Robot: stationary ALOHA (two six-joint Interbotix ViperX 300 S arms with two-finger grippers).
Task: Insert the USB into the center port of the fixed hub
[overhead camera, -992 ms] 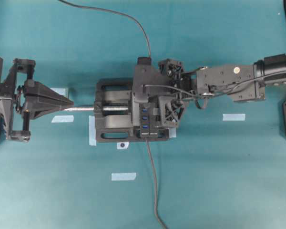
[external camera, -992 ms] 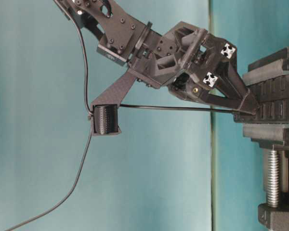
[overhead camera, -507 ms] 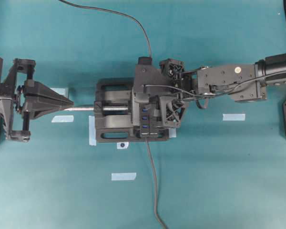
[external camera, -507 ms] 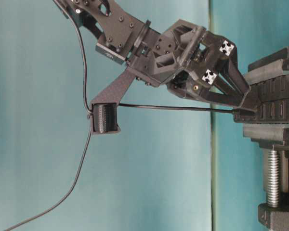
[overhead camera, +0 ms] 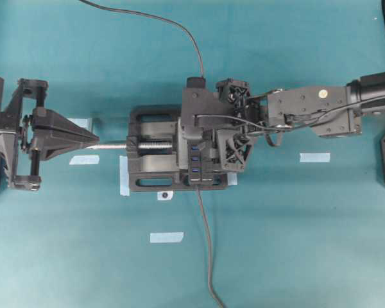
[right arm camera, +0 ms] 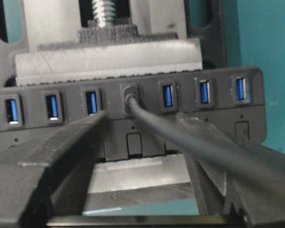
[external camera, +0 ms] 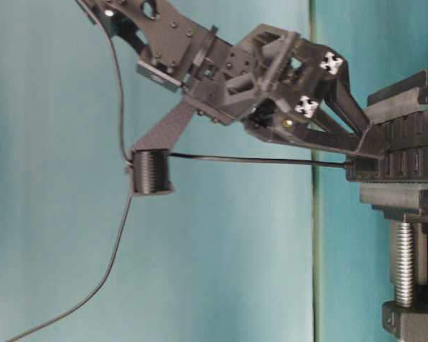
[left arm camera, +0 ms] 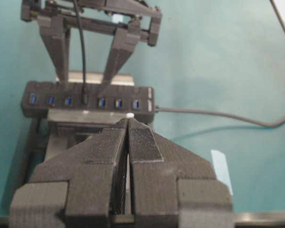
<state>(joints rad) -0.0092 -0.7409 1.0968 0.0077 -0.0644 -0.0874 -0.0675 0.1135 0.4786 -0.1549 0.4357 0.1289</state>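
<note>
Right gripper [right arm camera: 133,142] open, holding nothing, jaws lifted slightly over the last second.
USB [right arm camera: 129,95] sat seated in center port of fixed hub [right arm camera: 218,128]; insertion judged complete.

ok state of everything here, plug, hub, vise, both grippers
USB: seated in the center port.
fixed hub: clamped in the vise, six blue ports empty.
vise: shut on the hub.
right gripper: open, fingers astride the plug.
left gripper: shut, empty.

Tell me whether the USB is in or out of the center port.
In. The USB sits in the center port, three blue slots on either side along the fixed hub; the right gripper stands open around it.
</note>
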